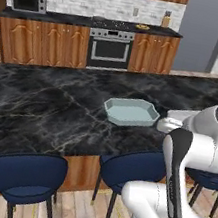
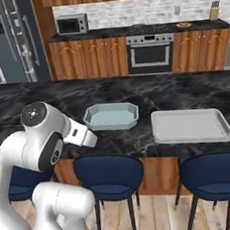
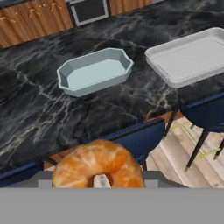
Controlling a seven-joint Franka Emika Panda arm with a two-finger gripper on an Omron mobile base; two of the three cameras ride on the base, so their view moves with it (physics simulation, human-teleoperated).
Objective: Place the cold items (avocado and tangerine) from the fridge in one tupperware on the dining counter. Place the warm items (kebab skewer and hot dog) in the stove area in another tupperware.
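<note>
Jaws grasping tangerine [image 3: 98, 165], near side of tabletop [image 3: 39, 109]. Empty tub [image 3: 94, 72] lies ahead, slightly left, long axis crosswise; tray [image 3: 192, 57] farther right.

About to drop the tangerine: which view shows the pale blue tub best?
The hand view: the tub lies whole and near, its inside bare. Both base views show it farther off; the gripper holds the tangerine.

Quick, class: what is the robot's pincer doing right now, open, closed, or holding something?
Pincer: closed on the tangerine, carried near the dining counter.
</note>
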